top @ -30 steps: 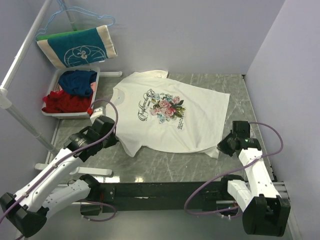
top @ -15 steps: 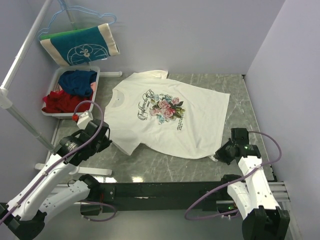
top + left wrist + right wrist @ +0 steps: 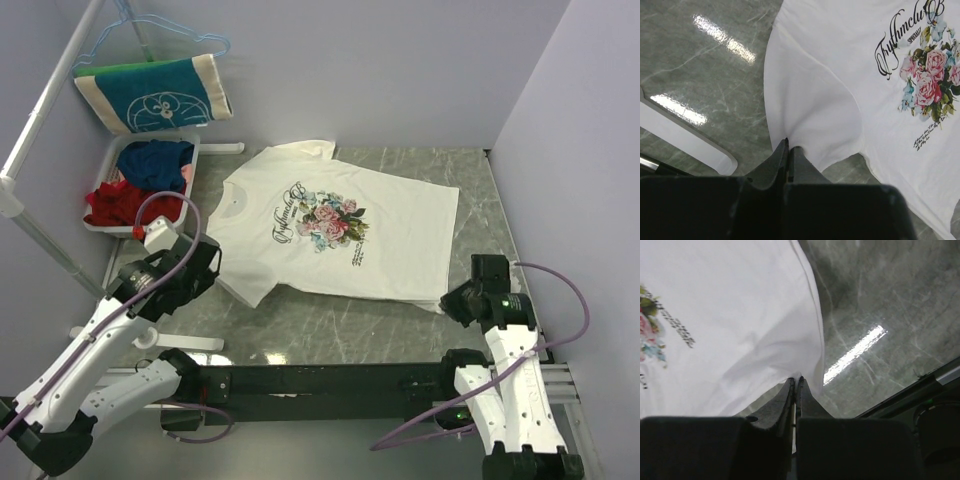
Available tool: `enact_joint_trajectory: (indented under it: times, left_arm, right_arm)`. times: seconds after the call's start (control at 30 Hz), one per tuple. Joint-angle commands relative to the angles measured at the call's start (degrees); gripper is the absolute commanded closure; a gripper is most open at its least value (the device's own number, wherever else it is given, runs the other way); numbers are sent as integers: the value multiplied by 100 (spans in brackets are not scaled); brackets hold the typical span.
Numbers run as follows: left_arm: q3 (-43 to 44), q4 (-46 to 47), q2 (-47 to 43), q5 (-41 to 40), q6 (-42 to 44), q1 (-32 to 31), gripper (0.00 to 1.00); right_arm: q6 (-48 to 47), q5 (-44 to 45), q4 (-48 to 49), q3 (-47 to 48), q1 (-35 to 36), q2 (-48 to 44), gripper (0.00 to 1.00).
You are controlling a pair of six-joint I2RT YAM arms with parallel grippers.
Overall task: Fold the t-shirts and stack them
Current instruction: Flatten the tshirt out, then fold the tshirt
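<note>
Cream-white t-shirt (image 3: pixel 340 235) of soft, thin cotton-like knit, spread chest-up across the middle of the worktop (image 3: pixel 350 325), collar toward the left edge and hem toward the right edge. On the chest, a flower print (image 3: pixel 328 218) of pink roses, pale blue blossoms and dark green leaves, with looping dark script (image 3: pixel 288 208) beside it on the collar side and a few lines of tiny lettering below, too small to read. Cloth mostly smooth, with shallow folds fanning out from the two pinched spots. Near sleeve gathered to a point and clamped between the closed black fingers of the left gripper (image 3: pixel 788 145), close to the near-left corner. Near hem corner drawn up the same way and clenched in the right gripper (image 3: pixel 796 382), close to the near-right corner, its double-stitched edge running off toward the far side. Far sleeve lying flat by the far edge. Worktop itself hard and glossy, grey-green with pale marble veining and bright streaks of reflected light. At the far-left corner, a white rectangular plastic tray (image 3: pixel 110 225) with rounded corners, holding crumpled red cloth (image 3: pixel 125 208) and dark blue cloth (image 3: pixel 155 160). Above it, a teal and beige cloth (image 3: pixel 155 95) with a white line-drawn cartoon face, draped over a light blue wire hanger (image 3: pixel 160 25).
</note>
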Motion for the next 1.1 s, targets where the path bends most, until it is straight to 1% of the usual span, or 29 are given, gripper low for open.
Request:
enact_joint_trajectory:
  times: [0.0, 0.07, 0.13, 0.23, 0.43, 0.53, 0.7, 0.73, 0.8, 0.83, 1.0, 1.07]
  left_arm:
    - [287, -228, 77, -316, -194, -17, 99]
    - [313, -342, 7, -369, -317, -17, 99]
    - [305, -421, -107, -378, -457, -17, 99]
    - [278, -553, -265, -369, -615, -17, 99]
    - [270, -975, -546, -439, -888, -17, 99]
    - [217, -958, -634, -404, -845, -9, 99]
    - [112, -414, -495, -325, -327, -17, 99]
    - [111, -117, -337, -316, -65, -9, 99]
    - [129, 166, -117, -299, 192, -17, 99]
    - [190, 298, 136, -299, 427, -17, 99]
    - [489, 888, 1015, -448, 991, -17, 99]
    - [691, 1055, 1228, -605, 1115, -17, 99]
  right_arm:
    - [262, -10, -509, 269, 35, -187, 100]
    - [209, 23, -728, 304, 35, -354, 100]
    - [157, 260, -852, 497, 35, -442, 100]
    - [104, 366, -1036, 708, 35, -399, 100]
    - [130, 454, -1177, 831, 26, -512, 100]
    - [104, 375, -1178, 744, 35, -504, 100]
    - [104, 147, -941, 463, 26, -478, 100]
    - [112, 129, -914, 436, 35, -460, 100]
    - [104, 68, -739, 418, 35, -373, 100]
    - [104, 50, -686, 410, 35, -337, 100]
    - [138, 138, -299, 515, 35, -74, 100]
    - [182, 173, -150, 576, 35, -12, 100]
